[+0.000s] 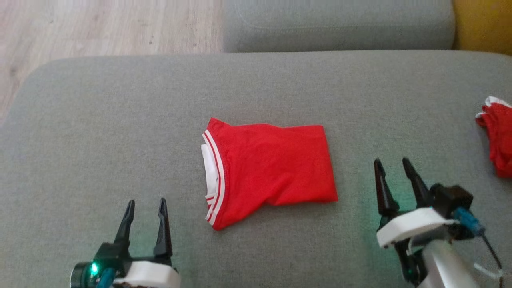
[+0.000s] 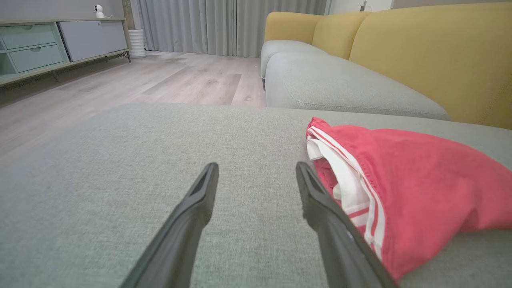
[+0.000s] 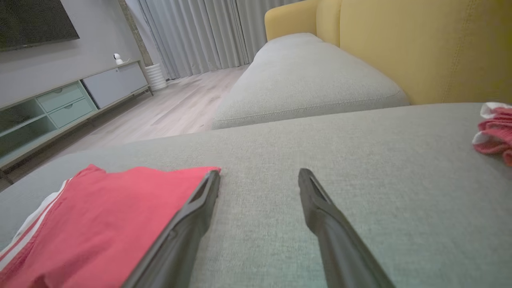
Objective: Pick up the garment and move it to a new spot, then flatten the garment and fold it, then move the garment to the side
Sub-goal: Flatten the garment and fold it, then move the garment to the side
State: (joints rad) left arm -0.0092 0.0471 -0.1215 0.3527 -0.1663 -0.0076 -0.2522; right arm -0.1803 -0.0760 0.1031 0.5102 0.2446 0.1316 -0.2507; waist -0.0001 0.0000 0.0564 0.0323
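Your left claw [image 1: 146, 201] and right claw [image 1: 391, 161] are hanging wide and empty on either side of the red garment [image 1: 272, 168], which is lying folded mid-way across the grey sofa cushion [image 1: 120, 120], so you are likely facing the last step: pinching all layers and carrying it aside.

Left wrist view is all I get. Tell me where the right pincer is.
Observer: The right pincer is open, to the right of the folded red garment, not gripping it.
Operator: Report anything else lying out there.
Observer: A crumpled red and white cloth lies at the far right of the head view.
Operator: Describe the garment's right edge.
Observer: It lies straight and flat on the gray cushion.
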